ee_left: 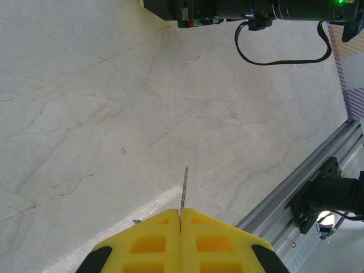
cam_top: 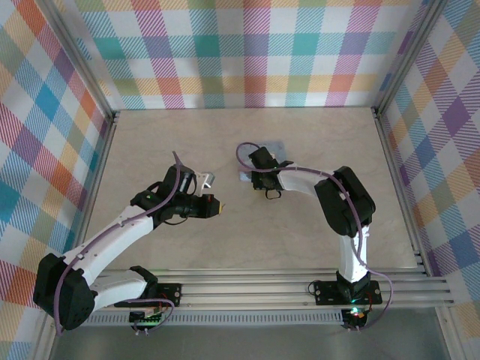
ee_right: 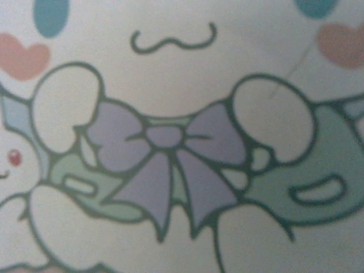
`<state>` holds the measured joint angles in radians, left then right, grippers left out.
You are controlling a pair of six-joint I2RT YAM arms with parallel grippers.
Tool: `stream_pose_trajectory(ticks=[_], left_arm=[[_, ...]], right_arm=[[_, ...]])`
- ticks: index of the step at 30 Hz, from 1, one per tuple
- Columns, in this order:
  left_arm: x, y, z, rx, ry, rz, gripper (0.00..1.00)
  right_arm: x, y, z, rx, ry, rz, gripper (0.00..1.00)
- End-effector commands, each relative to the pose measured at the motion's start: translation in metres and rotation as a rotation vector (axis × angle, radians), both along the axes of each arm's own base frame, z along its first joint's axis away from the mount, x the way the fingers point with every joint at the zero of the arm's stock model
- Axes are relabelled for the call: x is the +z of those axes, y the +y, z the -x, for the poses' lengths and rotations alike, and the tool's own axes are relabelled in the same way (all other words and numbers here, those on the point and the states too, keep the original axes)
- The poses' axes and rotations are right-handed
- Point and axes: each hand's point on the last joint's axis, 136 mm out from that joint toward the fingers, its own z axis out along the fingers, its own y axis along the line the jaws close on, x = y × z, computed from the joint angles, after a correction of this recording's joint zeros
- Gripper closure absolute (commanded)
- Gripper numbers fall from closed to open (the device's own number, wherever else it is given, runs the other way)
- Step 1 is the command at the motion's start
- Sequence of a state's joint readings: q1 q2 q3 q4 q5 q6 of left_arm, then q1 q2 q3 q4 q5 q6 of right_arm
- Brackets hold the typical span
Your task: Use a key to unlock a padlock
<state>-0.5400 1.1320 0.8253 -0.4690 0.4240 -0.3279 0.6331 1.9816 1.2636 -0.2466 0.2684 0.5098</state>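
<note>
Left end effector (ee_left: 180, 215) is clamped fully closed on the key (ee_left: 183, 190), whose thin blade juts edge-on from between the yellow pads above the bare tabletop (ee_left: 85, 114). In the top view the left end effector (cam_top: 216, 205) is raised and points toward 3 o'clock, its arm stretched out from the base at 7 o'clock.

The right arm is folded at the elbow. Its forearm reaches toward 9 o'clock and the right end effector (cam_top: 262, 171) tips down over the tin (cam_top: 280, 144). The right wrist view is a blurred close-up of the tin's cartoon lid, so its opening cannot be told.

A small bluish speck at 8 o'clock of the right end effector may be the padlock (cam_top: 244, 177), though it is too small to confirm.

The padlock is probably light, hard and smooth, and likely to skate or twist when the key pushes in. The safest hold looks to be across the flat faces of its body, leaving the keyhole and shackle free. The key is stiff but thin and may pivot between the pads.
</note>
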Motion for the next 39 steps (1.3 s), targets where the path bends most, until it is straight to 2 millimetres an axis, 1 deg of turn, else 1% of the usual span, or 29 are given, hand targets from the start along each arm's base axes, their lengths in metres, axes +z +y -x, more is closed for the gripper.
stream_pose_trajectory(ticks=[1,5,7,9,11,13,19,22,24,26,29,31,36,39], left_arm=[[0.0,0.004,-0.003,0.017,-0.019,-0.002,1.0],[0.015,-0.001,-0.004,-0.002,-0.084,0.053,1.0],[0.017,-0.001,-0.003,-0.018,-0.119,0.06,1.0],[0.019,-0.005,0.001,-0.068,-0.154,0.082,1.0],[0.02,-0.011,0.003,-0.113,-0.178,0.113,1.0],[0.021,-0.017,0.001,-0.141,-0.213,0.136,1.0],[0.01,-0.03,-0.008,-0.162,-0.221,0.135,1.0],[0.003,-0.042,-0.013,-0.179,-0.208,0.154,1.0],[0.004,-0.054,-0.015,-0.204,-0.237,0.173,1.0],[0.006,-0.062,-0.018,-0.211,-0.272,0.186,1.0],[0.009,-0.07,-0.022,-0.218,-0.313,0.216,1.0],[0.007,-0.075,-0.024,-0.222,-0.326,0.227,1.0],[-0.002,-0.087,-0.024,-0.235,-0.319,0.262,1.0],[-0.007,-0.092,-0.025,-0.227,-0.309,0.282,1.0]], right_arm=[[0.015,0.007,-0.011,0.036,-0.037,-0.024,0.81],[0.025,0.008,-0.001,0.085,-0.018,-0.038,0.91],[0.032,0.009,0.006,0.116,-0.005,-0.055,0.95],[0.038,0.008,0.016,0.143,0.015,-0.069,1.0],[0.044,0.006,0.025,0.163,0.043,-0.089,1.0],[0.05,0.004,0.036,0.178,0.075,-0.113,1.0],[0.07,-0.003,0.067,0.171,0.195,-0.203,1.0],[0.081,-0.004,0.083,0.148,0.27,-0.252,1.0],[0.088,-0.004,0.093,0.123,0.328,-0.29,1.0],[0.093,-0.005,0.1,0.094,0.382,-0.323,1.0],[0.101,-0.004,0.106,0.052,0.44,-0.363,1.0],[0.107,-0.003,0.107,0.035,0.466,-0.381,1.0],[0.124,-0.001,0.104,-0.003,0.483,-0.41,1.0],[0.13,0.001,0.101,-0.015,0.486,-0.431,1.0]])
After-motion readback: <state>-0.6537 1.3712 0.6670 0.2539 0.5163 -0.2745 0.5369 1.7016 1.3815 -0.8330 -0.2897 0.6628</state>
